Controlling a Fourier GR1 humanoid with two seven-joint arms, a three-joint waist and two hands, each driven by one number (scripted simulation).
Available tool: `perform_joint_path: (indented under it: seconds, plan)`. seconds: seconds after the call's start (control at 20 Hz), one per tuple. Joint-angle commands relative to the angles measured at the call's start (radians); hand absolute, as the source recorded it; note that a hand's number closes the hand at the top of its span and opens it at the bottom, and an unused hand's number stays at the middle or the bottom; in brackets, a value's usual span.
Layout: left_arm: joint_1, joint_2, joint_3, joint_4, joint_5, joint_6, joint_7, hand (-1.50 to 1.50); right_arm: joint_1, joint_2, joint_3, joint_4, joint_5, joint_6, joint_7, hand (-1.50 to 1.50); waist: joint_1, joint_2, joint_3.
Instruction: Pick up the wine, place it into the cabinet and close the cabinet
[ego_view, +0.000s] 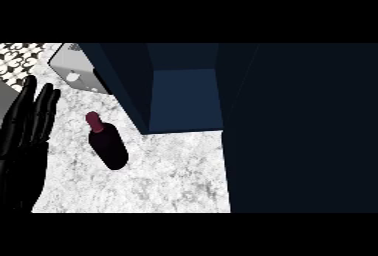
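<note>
One wine bottle (108, 142) beside cabinet (181, 95)

Surface (170, 170): white-grey speckled stone look, marble-like, mottled. Wine bottle (109, 144): very dark glass look, smooth, little shine; cap (94, 121) dull maroon, matt foil look. Cabinet (181, 90): flat dark navy panels, matt, painted look, no grain visible. Left robot hand (26, 125): black, smooth plastic look, faint sheen on fingers. Box-shaped appliance (74, 70) at top left: light grey, brushed-metal look, smooth.
</note>
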Motion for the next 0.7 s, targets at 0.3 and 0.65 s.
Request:
perform_joint_path:
  seconds: [0.3, 0.65]
  plan:
    - [0.023, 0.016, -0.231, 0.149, 0.415, -0.374, 0.105, -1.5, 0.084, -0.01, 0.133, -0.026, -0.128, 0.149, 0.062, -1.5, 0.025, 0.034, 0.022]
    - [-0.015, 0.135, -0.16, 0.031, 0.767, -0.403, 0.388, -1.5, 0.172, -0.065, 0.139, -0.259, -0.23, 0.166, 0.274, -1.5, 0.052, 0.013, 0.025]
